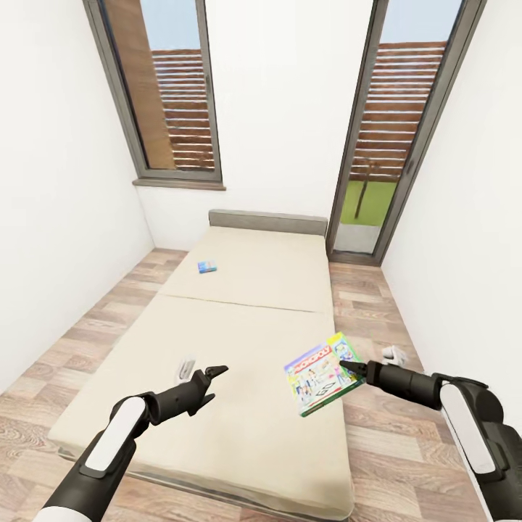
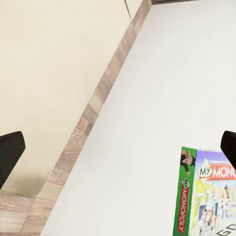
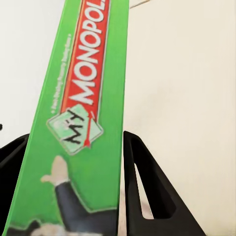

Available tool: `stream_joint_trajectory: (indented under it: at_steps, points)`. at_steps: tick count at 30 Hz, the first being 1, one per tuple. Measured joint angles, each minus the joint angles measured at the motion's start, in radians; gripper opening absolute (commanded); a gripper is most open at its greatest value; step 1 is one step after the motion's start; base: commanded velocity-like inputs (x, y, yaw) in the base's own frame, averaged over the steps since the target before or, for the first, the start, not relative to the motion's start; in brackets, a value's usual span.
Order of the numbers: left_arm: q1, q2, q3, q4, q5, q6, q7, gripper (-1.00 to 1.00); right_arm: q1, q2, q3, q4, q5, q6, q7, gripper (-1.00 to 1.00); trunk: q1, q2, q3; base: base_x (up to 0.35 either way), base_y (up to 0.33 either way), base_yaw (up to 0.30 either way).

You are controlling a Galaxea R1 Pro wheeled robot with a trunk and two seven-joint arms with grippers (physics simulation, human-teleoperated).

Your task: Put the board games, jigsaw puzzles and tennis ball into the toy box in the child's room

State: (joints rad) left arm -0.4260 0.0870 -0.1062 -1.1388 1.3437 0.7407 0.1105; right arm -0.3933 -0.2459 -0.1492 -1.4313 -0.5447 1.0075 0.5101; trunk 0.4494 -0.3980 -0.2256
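Head view first, and the bed [image 1: 239,304] owns the centre of the frame, a long beige mattress running from the bottom edge up to a grey headboard [image 1: 268,221] against the white wall. Wooden floor [image 1: 370,304] borders it on both sides, with a window [image 1: 167,87] at upper left and a glass door [image 1: 384,138] at upper right. Next in size, the Monopoly board game [image 1: 322,373], sitting right of centre in the lower half, lifted clear above the mattress edge and tilted! The right gripper [image 1: 357,372] has it by the right-hand edge, and the right wrist view confirms it: both black fingers [image 3: 147,191] pressed either side of the green box. The left gripper [image 1: 214,375], lower left of centre, hovers over the mattress with its fingers spread and nothing between them; in the left wrist view its fingertips [image 2: 10,152] sit at opposite edges of the frame. Smallest of all, a second board game [image 1: 207,267], blue, lying flat on the mattress upper left of centre, well apart from both grippers.
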Motion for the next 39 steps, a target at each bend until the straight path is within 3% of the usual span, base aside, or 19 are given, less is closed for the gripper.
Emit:
stream_joint_trajectory:
  at_steps: [9,18,24,39]
  points:
    - [0.006,0.003,0.004,-0.004,0.0,-0.001,-0.001,1.0,0.009,-0.001,0.038,-0.011,0.003,-0.12,0.015,-1.0,0.0,0.0,0.0,0.0,0.0,0.0]
    - [0.013,0.004,0.002,-0.012,0.0,-0.001,-0.002,1.0,0.012,-0.008,0.033,-0.049,0.003,-0.152,0.047,-1.0,0.0,0.0,0.001,0.0,0.0,0.0]
    - [0.017,0.003,-0.002,-0.014,0.001,-0.001,-0.002,1.0,0.013,-0.01,0.032,-0.08,0.001,-0.148,0.052,-1.0,0.0,0.0,0.001,0.0,0.0,0.0]
    - [0.02,0.001,-0.006,-0.015,-0.012,-0.001,0.0,1.0,0.013,-0.002,0.038,-0.146,0.002,-0.04,0.051,-1.0,0.0,0.0,0.018,0.0,0.0,0.0]
